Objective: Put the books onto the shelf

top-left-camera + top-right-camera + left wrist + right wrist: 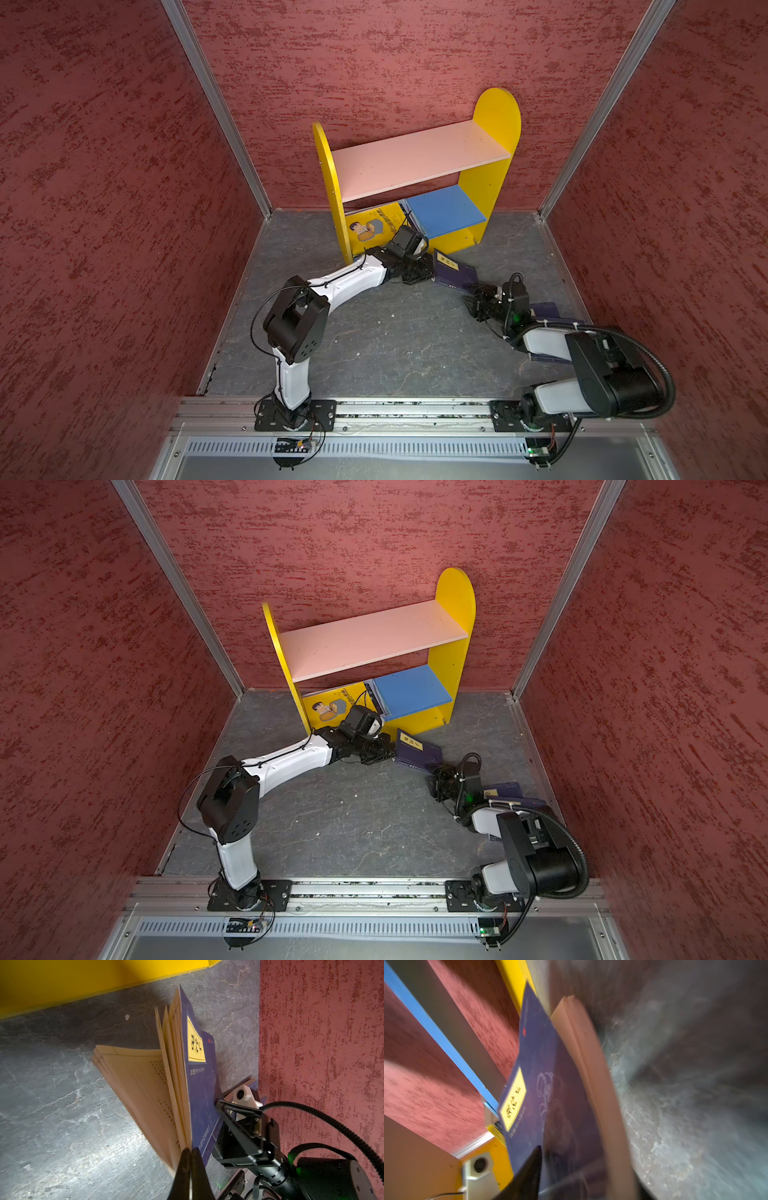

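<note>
A navy book (pixel 453 272) (pixel 417 750) with a yellow label hangs just above the grey floor in front of the shelf (pixel 494 124), its pages fanned open. My left gripper (pixel 426 272) (pixel 190 1150) is shut on the cover edge of this book (pixel 199 1084). My right gripper (pixel 471 291) (pixel 560 1153) is closing on the opposite corner. One of its fingers (pixel 536 1155) lies against the cover (pixel 550 1084); the other is hidden behind the book. The yellow book (pixel 374 226) leans on the blue lower board (pixel 446 212) at its left end, with thin spines (pixel 409 216) beside it. The pink upper board (pixel 415 162) is bare.
More navy books (pixel 548 309) lie on the floor under my right arm near the right wall. Red textured walls (pixel 124 208) close in three sides. The shelf stands against the back wall. An aluminium rail (pixel 395 409) carries both arm bases at the front.
</note>
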Tool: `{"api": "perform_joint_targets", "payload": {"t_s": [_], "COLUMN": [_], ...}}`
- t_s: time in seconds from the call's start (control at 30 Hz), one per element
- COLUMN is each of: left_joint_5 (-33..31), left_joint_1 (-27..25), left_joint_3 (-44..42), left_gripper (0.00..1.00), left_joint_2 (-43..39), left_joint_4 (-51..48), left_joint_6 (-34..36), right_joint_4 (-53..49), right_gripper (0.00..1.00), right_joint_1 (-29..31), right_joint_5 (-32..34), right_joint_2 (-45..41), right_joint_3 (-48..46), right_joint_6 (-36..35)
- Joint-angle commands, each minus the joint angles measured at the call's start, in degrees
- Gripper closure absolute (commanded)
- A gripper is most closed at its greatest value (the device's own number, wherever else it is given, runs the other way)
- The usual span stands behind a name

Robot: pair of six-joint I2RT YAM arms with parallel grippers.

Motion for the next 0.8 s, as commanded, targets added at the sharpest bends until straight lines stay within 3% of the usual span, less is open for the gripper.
{"api": "perform_joint_targets", "payload": {"t_s": [0.0, 0.2, 0.23, 0.27, 0.37, 0.4, 0.5, 0.63, 0.77], "left_joint_5": [2.3, 0.74, 0.39, -0.14, -0.78, -0.89, -1.25, 1.27, 4.44], "left_joint_1": [-0.22, -0.18, -0.2, -0.14, 0.3, 0.38, 0.98, 2.12, 3.0], "left_joint_3": [0.69, -0.14, -0.36, -0.62, -1.06, -1.44, -2.49, -3.85, -4.74], "left_gripper": [1.0, 1.0, 0.98, 0.94, 0.65, 0.49, 0.26, 0.13, 0.09], "left_joint_2": [-2.85, -5.09, -5.51, -5.95, -7.42, -8.01, -10.32, -12.43, -13.71], "left_joint_4": [1.56, -0.92, -1.31, -1.84, -3.19, -3.46, -4.35, -5.15, -4.6], "left_joint_6": [3.07, 5.44, 5.6, 5.87, 6.81, 7.15, 7.4, 6.25, 5.11], "right_joint_4": [8.75, 9.2, 8.57, 8.27, 7.19, 6.2, -1.32, -13.5, -18.29], "right_gripper": [0.72, 1.0, 1.0, 1.0, 0.99, 0.98, 0.97, 0.95, 0.94], "right_joint_1": [0.92, 0.84, 0.84, 0.92, 0.86, 0.84, 0.73, 0.58, 0.11], "right_joint_5": [0.12, 1.55, 1.47, 1.59, 1.64, 1.6, 0.65, 0.94, 1.23], "right_joint_2": [2.71, 3.19, 3.01, 2.69, 1.18, 0.8, -3.6, -10.32, -17.32], "right_joint_3": [1.39, 1.47, 1.67, 1.8, 2.77, 3.5, 7.28, 12.69, 13.95], "right_joint_6": [3.53, 3.81, 3.43, 3.01, 0.81, -0.58, -7.59, -17.85, -21.1]}}
